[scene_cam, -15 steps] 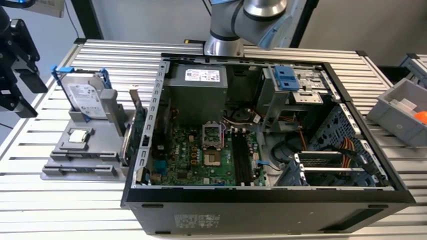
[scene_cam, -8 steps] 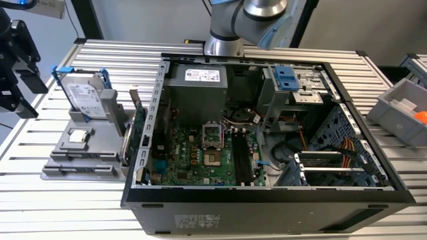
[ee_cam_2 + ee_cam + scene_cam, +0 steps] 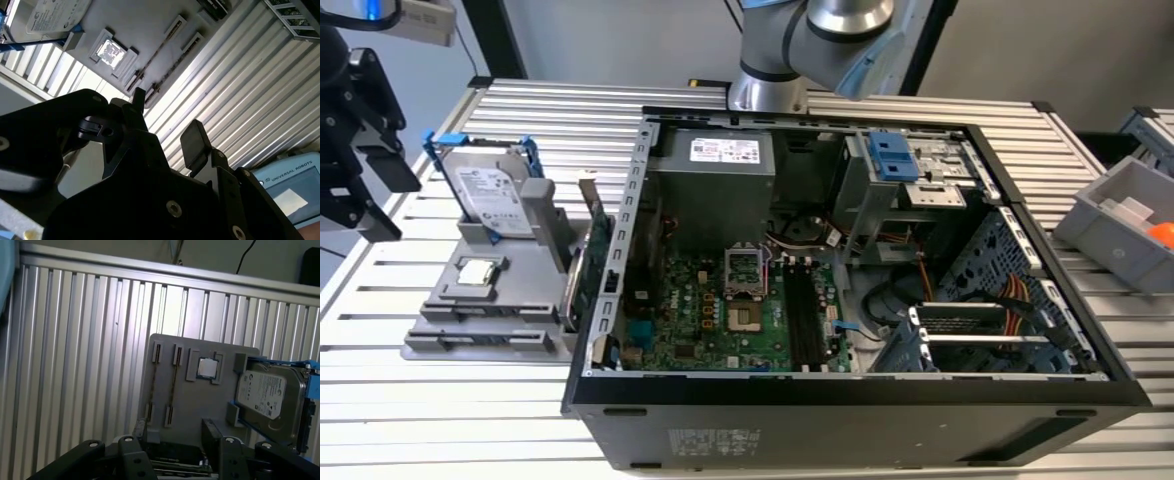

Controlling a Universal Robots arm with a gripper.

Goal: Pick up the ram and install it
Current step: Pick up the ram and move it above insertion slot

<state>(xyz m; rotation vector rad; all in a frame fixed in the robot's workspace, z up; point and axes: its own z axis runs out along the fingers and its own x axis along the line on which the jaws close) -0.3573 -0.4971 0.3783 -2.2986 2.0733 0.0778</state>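
Two ram sticks, thin and dark, lie side by side in grooves of the grey holder [image 3: 200, 405]: one ram [image 3: 156, 385] and its neighbour [image 3: 172, 385]. They also show in the second wrist view [image 3: 165, 42] and at the holder's front in the exterior view [image 3: 491, 314]. My gripper [image 3: 175, 435] is open with nothing between its black fingers [image 3: 194, 142], and it hovers above the holder, apart from the ram. In the exterior view the gripper [image 3: 360, 190] hangs at the left edge. The open computer case [image 3: 607, 300] shows the motherboard's long black slots [image 3: 803, 320].
On the holder sit a hard drive [image 3: 494, 195] in a blue frame and a processor chip [image 3: 480, 270]. A green expansion card [image 3: 594, 265] stands between holder and case. A grey bin [image 3: 1107, 220] is at the exterior view's right. A screen [image 3: 290, 192] lies beside the ribbed table.
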